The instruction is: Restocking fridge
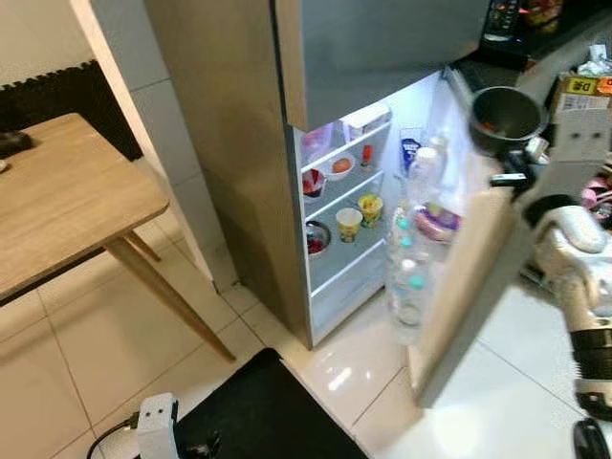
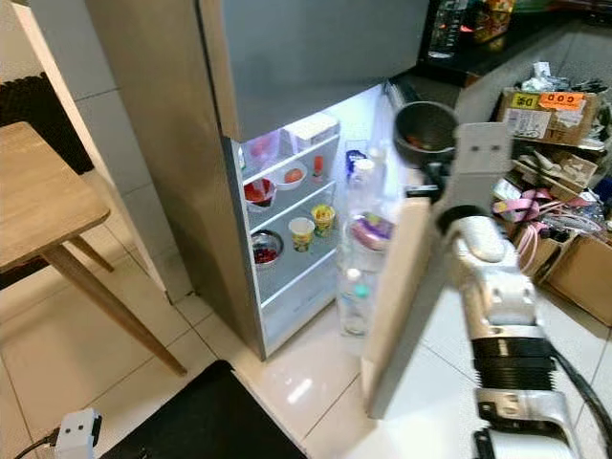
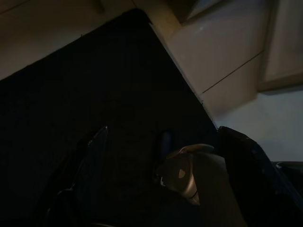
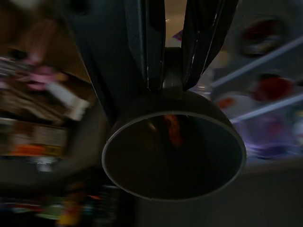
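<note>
Nearest my head camera is a black mat (image 1: pixel 258 416) on the pale tiled floor (image 1: pixel 57 382), with my left wrist's white camera housing and its cable at its left edge. Beyond the mat stands the fridge (image 2: pixel 163 143), its lower door (image 2: pixel 406 296) swung wide open towards my right side and the lit interior facing me.

My right arm is raised beside the top of that open door. The right pincer (image 4: pixel 173 56) has its two black fingers (image 4: pixel 149 42) closed on the handle of a dark metal bowl (image 2: pixel 426 127), which it holds tilted in the air just in front of the upper part of the lit compartment. Something reddish-orange lies inside the bowl, too blurred to name.

On the fridge shelves I see a white bowl (image 2: pixel 291 176), a bowl with red contents (image 2: pixel 258 193), two yellow cups (image 2: pixel 313 226) and another dark bowl (image 2: pixel 267 249). Clear bottles (image 2: pixel 356 296) stand in the door racks.

My left arm hangs low over the mat; the left pincer (image 3: pixel 161 179) sits in deep shade, and I cannot tell how far it is parted.

A wooden table (image 1: pixel 67 196) stands to the left, and cardboard boxes (image 2: pixel 540 110) clutter the floor on the right.
</note>
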Controlling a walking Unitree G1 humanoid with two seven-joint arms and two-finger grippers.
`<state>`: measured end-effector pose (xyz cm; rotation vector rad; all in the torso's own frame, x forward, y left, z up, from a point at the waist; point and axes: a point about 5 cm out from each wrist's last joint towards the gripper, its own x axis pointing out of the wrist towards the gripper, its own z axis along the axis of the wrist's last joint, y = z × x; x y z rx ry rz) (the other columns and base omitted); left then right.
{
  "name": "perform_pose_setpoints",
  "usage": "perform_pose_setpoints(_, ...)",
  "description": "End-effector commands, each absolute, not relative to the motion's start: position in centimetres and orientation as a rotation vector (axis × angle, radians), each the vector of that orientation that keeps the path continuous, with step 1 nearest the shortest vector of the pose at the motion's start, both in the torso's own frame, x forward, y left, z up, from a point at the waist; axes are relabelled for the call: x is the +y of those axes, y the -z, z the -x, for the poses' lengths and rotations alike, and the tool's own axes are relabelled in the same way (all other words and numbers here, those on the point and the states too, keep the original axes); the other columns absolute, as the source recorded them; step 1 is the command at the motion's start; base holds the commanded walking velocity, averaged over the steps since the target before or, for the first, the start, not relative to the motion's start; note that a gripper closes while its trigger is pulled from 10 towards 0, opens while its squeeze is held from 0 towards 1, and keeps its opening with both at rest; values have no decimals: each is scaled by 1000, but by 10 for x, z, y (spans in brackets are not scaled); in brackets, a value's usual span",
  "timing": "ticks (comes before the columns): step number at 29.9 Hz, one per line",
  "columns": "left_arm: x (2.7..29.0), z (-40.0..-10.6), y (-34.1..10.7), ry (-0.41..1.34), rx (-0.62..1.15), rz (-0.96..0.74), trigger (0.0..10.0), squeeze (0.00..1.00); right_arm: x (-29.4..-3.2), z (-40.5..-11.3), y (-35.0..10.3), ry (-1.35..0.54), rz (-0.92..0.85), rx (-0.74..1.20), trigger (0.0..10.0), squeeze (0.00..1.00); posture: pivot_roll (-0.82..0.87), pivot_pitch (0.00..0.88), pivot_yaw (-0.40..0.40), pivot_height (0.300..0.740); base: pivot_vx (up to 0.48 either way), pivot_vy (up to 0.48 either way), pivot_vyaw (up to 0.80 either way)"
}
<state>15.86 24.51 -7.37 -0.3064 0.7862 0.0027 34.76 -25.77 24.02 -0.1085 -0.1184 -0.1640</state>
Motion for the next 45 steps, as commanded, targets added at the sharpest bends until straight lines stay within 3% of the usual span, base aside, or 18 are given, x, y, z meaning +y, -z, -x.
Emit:
perform_pose_setpoints(1, 243, -153, 77, -3, 807, 305, 10000, 0, -282, -342, -229, 285, 108, -71, 10000, 0, -162, 28, 35, 740, 0, 0, 0)
perform_pose_setpoints(2, 242, -154, 77, -2, 804, 307, 10000, 0, -305, -335, -225, 354, 139, -49, 10000, 0, -162, 28, 35, 740, 0, 0, 0)
perform_pose_setpoints(3, 242, -154, 77, -2, 804, 307, 10000, 0, -305, -335, -225, 354, 139, -49, 10000, 0, -162, 28, 35, 740, 0, 0, 0)
perform_pose_setpoints(5, 242, -154, 77, -2, 804, 308, 10000, 0, -337, -324, -225, 465, 195, -31, 10000, 0, -162, 28, 35, 740, 0, 0, 0)
perform_pose_setpoints(9, 241, -154, 77, -2, 804, 310, 10000, 0, -353, -318, -237, 510, 200, -76, 10000, 0, -161, 26, 34, 740, 0, 0, 0)
perform_pose_setpoints(15, 240, -153, 78, 3, 808, 312, 10000, 0, -325, -329, -250, 303, 126, -201, 10000, 0, -157, 26, 35, 740, 0, 0, 0)
perform_pose_setpoints(17, 239, -154, 78, 8, 809, 312, 10000, 0, -297, -336, -243, 106, 96, -202, 10000, 0, -156, 26, 35, 740, 0, 0, 0)
perform_pose_setpoints(21, 235, -153, 79, 15, 814, 312, 10000, 0, -248, -339, -198, -213, 111, -67, 10000, 0, -156, 21, 31, 740, 0, 0, 0)
perform_pose_setpoints(24, 233, -153, 80, 20, 816, 313, 10000, 0, -236, -336, -171, -269, 82, -16, 10000, 0, -155, 20, 29, 740, 0, 0, 0)
perform_pose_setpoints(30, 229, -153, 81, 20, 828, 300, 10000, 0, -225, -322, -92, -266, 47, 184, 10000, 0, -146, 18, 26, 740, 0, 0, 0)
perform_pose_setpoints(33, 229, -153, 81, 16, 832, 296, 10000, 0, -221, -315, -74, -273, 55, 238, 10000, 0, -147, 16, 25, 740, 0, 0, 0)
perform_pose_setpoints(37, 223, -153, 83, 21, 843, 290, 10000, 0, -217, -277, -8, -216, 14, 481, 10000, 0, -137, 6, 18, 740, 0, 0, 194)
perform_pose_setpoints(45, 219, -148, 87, 18, 866, 281, 10000, 0, -231, -234, 33, -116, -16, 645, 10000, 0, -132, 0, 14, 740, 0, 0, 775)
